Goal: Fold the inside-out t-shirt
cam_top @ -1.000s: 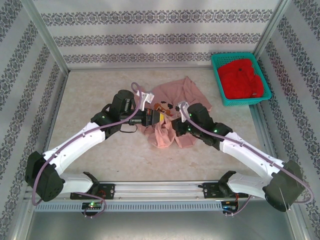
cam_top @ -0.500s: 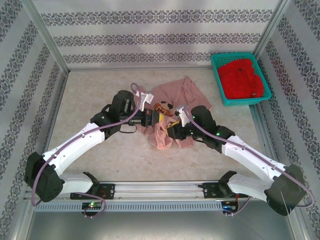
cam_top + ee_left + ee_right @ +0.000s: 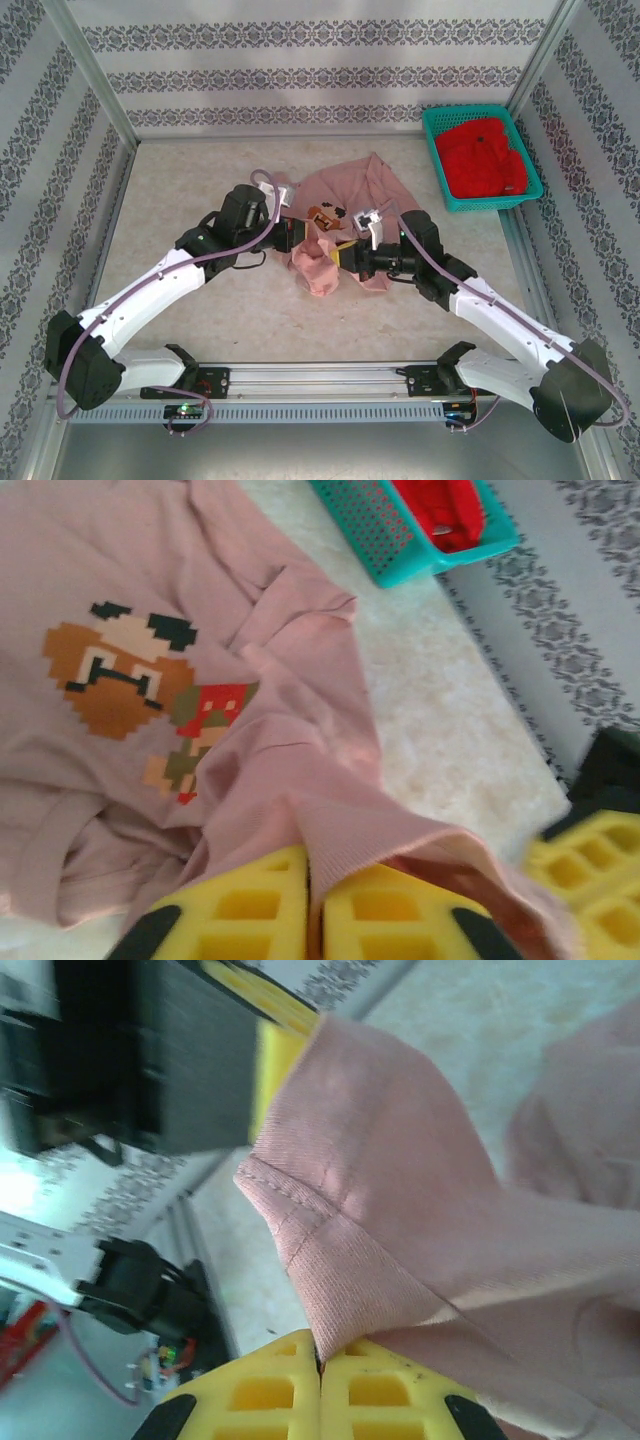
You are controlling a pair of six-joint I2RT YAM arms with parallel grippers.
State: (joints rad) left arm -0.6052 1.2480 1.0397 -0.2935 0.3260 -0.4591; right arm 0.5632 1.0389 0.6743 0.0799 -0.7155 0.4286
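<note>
The inside-out t-shirt point(image 3: 357, 190) lies crumpled mid-table, salmon-pink with a pixel print point(image 3: 120, 680). My left gripper point(image 3: 302, 238) is shut on a ribbed hem of it; in the left wrist view the yellow fingers point(image 3: 250, 910) pinch the cloth at the left gripper point(image 3: 312, 905). Close to its right, my right gripper point(image 3: 346, 253) is shut on a stitched edge of the same shirt point(image 3: 400, 1190), the cloth running down into the right gripper point(image 3: 320, 1380). A bunched fold point(image 3: 320, 265) hangs between the two grippers. The right gripper's fingers point(image 3: 590, 870) show beside the left one.
A teal basket point(image 3: 436, 160) stands at the back right holding a bright red garment point(image 3: 485, 160); the left wrist view has the same basket point(image 3: 395, 545) beyond the shirt. Patterned walls ring the pale table point(image 3: 190, 170), and the rail runs along the near edge.
The right gripper let go briefly and shut again on the cloth, its fingers moving slightly left and toward the near edge. The left gripper shifted slightly left, and the hanging fold bunched up shorter.
</note>
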